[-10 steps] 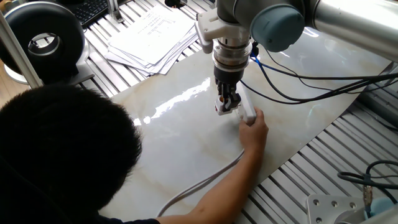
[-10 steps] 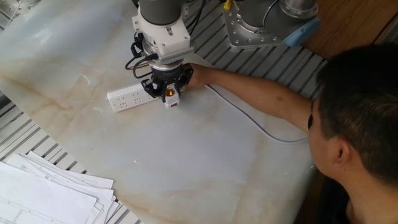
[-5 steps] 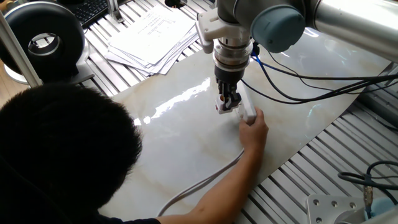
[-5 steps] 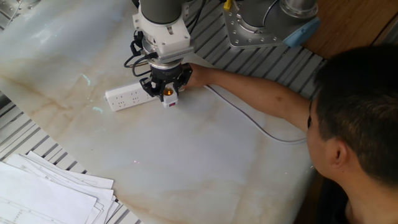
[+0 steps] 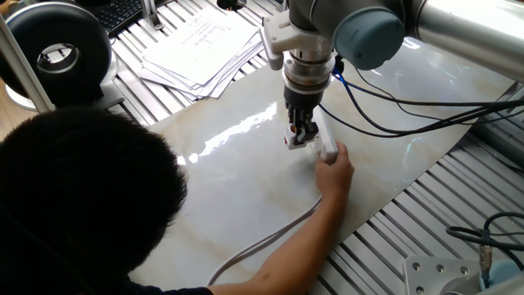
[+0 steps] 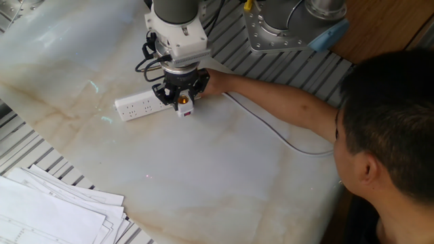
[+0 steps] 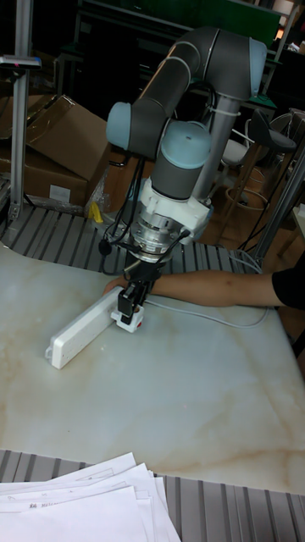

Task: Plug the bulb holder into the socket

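While a person's hand (image 5: pixel 333 166) steadies the socket (image 6: pixel 139 106) on the table (image 6: pixel 224 176), I see my tool (image 6: pixel 182 103) clamped on the bulb holder (image 6: pixel 183 105), low at the strip's switch end.

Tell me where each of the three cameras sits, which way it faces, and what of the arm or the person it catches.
One fixed view: high behind the person's head, facing the arm; the pincer holds the bulb holder at the socket, by the person's hand.
The other fixed view: high on the opposite side, looking down; the paper stack is nearest, the person's face far right.
Tall fixed view: above the table edge, looking down, facing the whole arm; only the person's forearm shows.
All three share the pincer, bulb holder and socket.
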`<state>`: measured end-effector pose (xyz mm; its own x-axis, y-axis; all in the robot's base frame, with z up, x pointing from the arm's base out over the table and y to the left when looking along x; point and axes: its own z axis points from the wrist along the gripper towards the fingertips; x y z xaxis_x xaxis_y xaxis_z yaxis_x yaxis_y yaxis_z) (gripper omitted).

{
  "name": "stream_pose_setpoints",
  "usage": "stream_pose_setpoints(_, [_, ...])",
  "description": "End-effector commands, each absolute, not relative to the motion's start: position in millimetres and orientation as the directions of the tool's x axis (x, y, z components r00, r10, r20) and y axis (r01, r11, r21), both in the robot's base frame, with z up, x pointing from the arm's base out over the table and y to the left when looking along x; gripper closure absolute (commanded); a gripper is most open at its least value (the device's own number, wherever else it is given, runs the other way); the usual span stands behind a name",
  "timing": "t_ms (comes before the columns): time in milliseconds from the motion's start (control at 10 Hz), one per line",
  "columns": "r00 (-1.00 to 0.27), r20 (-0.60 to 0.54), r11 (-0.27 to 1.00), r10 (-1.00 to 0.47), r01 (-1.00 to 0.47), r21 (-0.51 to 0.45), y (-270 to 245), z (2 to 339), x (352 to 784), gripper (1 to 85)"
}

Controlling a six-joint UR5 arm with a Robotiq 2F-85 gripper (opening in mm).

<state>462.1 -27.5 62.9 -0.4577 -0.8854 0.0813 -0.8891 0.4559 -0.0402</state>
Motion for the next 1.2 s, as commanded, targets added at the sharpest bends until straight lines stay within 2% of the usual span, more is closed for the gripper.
stream_pose_setpoints(0, [-0.463,0.056,0.461,-0.885,-0.887,-0.04,-26,61,461,84.7])
stream_pose_setpoints(700, [-0.454,0.091,0.452,-0.886,-0.891,-0.046,-40,64,456,84.7])
stream_pose_setpoints(1000, [-0.454,0.087,0.45,-0.887,-0.891,-0.068,-24,63,464,84.3])
stream_pose_setpoints(1100, [-0.449,0.085,0.446,-0.89,-0.894,-0.056,-15,65,464,69.7])
